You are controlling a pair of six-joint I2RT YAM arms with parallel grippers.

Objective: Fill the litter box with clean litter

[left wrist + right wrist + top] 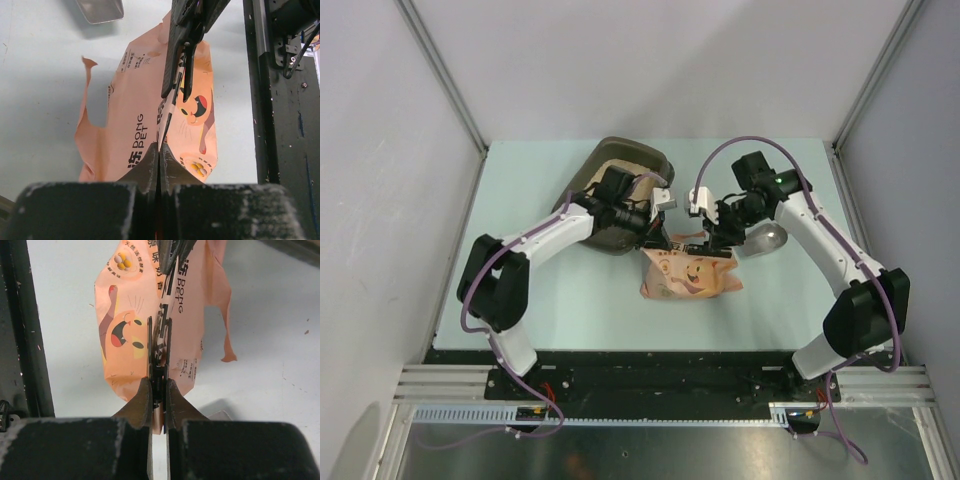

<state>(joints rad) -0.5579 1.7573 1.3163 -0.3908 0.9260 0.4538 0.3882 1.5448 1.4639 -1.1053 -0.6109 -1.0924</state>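
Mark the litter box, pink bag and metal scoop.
litter box (pixel 625 146), top view, far rim.
pink bag (pixel 688 276), top view, printed front face.
metal scoop (pixel 770 240), top view, bowl.

We log bright, even, diffuse light from overhead in the top view: the pale table (pixel 520 290) reads flat and slightly washed, the arms throw only short soft shadows, and the straight wall rails splay outward toward the frame edges. In both wrist views we find the pink bag (pixel 125 130) sharp, its print legible, while the near black bodies of the left gripper (pixel 160 145) and the right gripper (pixel 160 345) go soft and grainy at the bottom edge. We mark a soft grey shadow under the scoop (pixel 100 9), which carries a faint sheen.
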